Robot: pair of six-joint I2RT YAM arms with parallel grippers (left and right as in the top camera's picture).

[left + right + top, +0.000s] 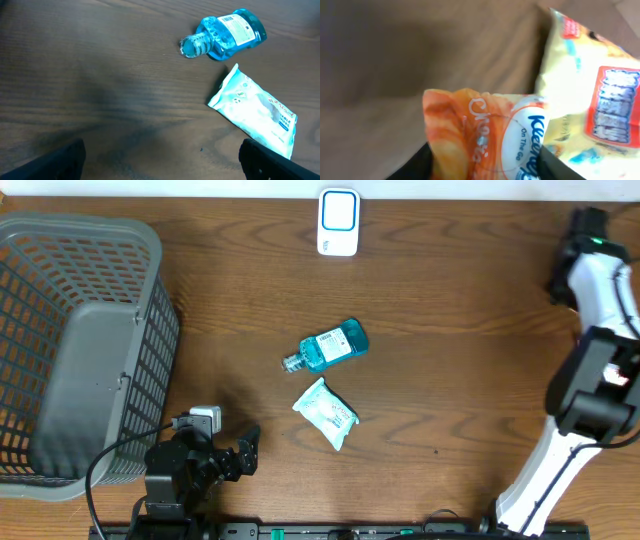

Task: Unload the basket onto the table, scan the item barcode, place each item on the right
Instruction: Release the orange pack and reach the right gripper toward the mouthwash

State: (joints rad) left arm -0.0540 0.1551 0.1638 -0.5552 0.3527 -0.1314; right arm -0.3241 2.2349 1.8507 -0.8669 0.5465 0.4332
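In the right wrist view an orange and white Kleenex tissue pack (pixel 480 135) fills the space between my right gripper's (pixel 482 167) black fingers, which touch it on both sides. The right arm (pixel 600 380) reaches along the table's right side in the overhead view, its gripper visible near the far right corner. A white and blue scanner (pixel 338 222) sits at the table's far edge. My left gripper (pixel 247 452) rests near the front edge, open and holding nothing (pixel 161 160). A blue bottle (pixel 328 346) (pixel 227 35) and a white wipes pack (pixel 326 413) (pixel 257 112) lie mid-table.
A grey mesh basket (pixel 80 340) stands at the left side of the table. A yellow packet (pixel 590 90) with red print lies just behind the tissue pack in the right wrist view.
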